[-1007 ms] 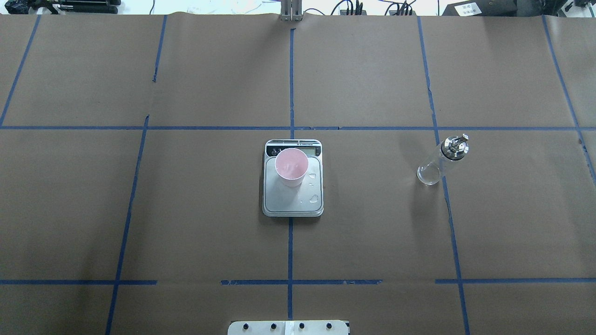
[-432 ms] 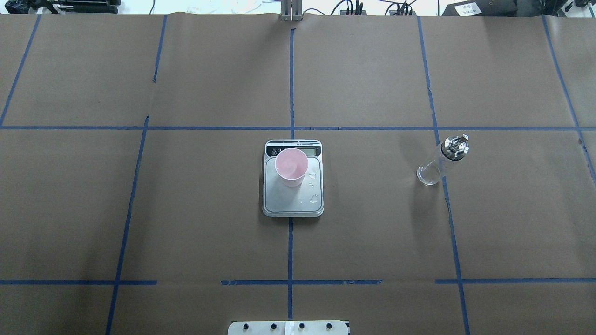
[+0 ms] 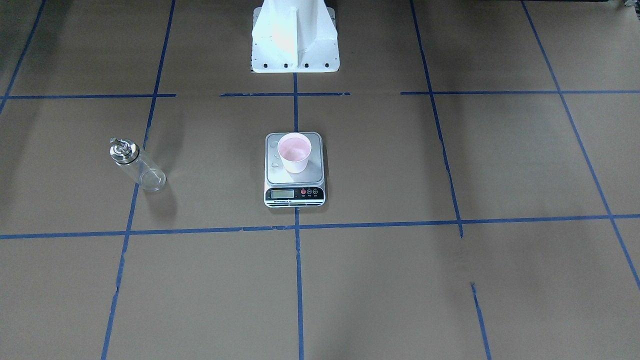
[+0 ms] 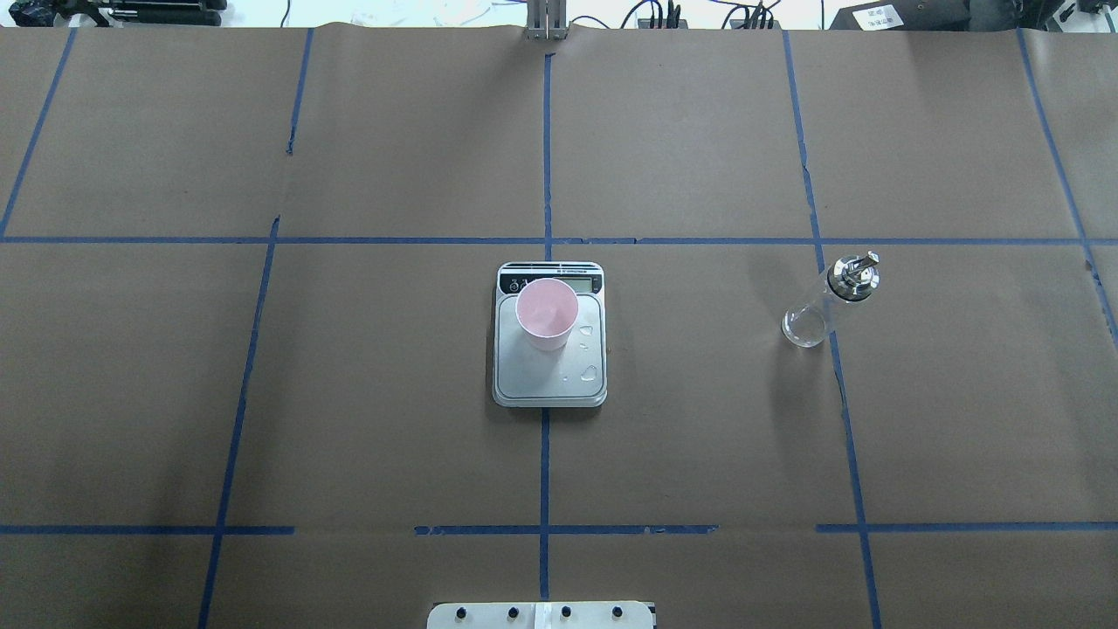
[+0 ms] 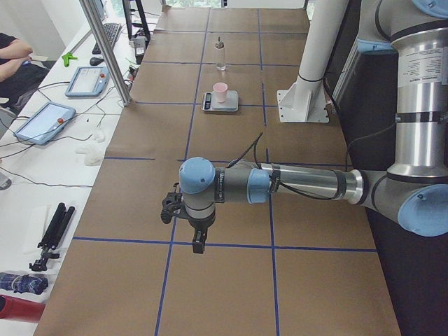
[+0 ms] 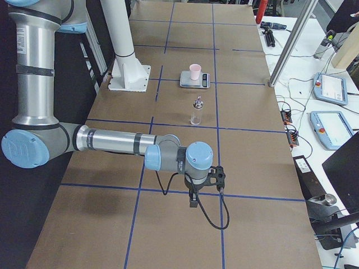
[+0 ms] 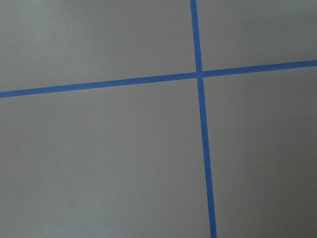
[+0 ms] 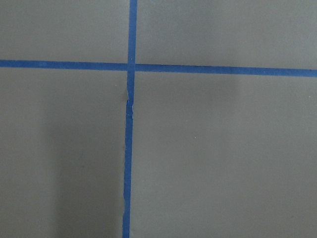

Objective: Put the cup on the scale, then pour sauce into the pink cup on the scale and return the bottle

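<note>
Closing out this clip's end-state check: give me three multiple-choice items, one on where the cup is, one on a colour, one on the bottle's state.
1. Where does the cup stand?
A. on the brown paper
B. on the scale
C. on the white base plate

2. What colour are the tape lines?
A. blue
B. red
C. yellow

3. How is the bottle?
A. lying on its side
B. tipped over the cup
C. upright, nothing gripping it

Answers:
1. B, the cup sits on the grey platform.
2. A, every line of the grid is blue.
3. C, the right side view shows it standing alone.
</note>
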You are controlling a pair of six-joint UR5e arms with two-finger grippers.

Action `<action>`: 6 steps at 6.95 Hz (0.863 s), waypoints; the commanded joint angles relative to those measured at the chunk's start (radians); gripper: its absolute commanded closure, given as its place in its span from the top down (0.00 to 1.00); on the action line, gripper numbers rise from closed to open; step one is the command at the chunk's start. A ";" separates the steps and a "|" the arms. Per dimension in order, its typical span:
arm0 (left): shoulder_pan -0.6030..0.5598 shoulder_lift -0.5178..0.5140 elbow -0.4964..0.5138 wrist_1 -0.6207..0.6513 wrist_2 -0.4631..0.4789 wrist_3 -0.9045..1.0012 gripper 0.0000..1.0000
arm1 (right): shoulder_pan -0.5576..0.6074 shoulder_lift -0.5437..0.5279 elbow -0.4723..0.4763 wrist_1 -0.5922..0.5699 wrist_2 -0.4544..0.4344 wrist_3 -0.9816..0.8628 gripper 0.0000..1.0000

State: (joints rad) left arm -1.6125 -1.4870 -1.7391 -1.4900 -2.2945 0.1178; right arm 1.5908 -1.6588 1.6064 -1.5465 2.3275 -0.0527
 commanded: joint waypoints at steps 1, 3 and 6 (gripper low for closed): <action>0.000 -0.001 0.003 -0.003 0.007 0.000 1.00 | 0.000 -0.010 -0.003 0.002 -0.003 -0.001 1.00; 0.000 -0.002 0.004 -0.006 0.000 -0.004 1.00 | 0.000 -0.012 -0.002 0.002 -0.007 -0.001 1.00; 0.000 -0.001 0.013 -0.004 -0.002 -0.003 1.00 | 0.000 -0.012 0.000 0.003 -0.002 -0.001 1.00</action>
State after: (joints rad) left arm -1.6122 -1.4882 -1.7311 -1.4942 -2.2960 0.1139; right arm 1.5907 -1.6712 1.6054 -1.5443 2.3240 -0.0537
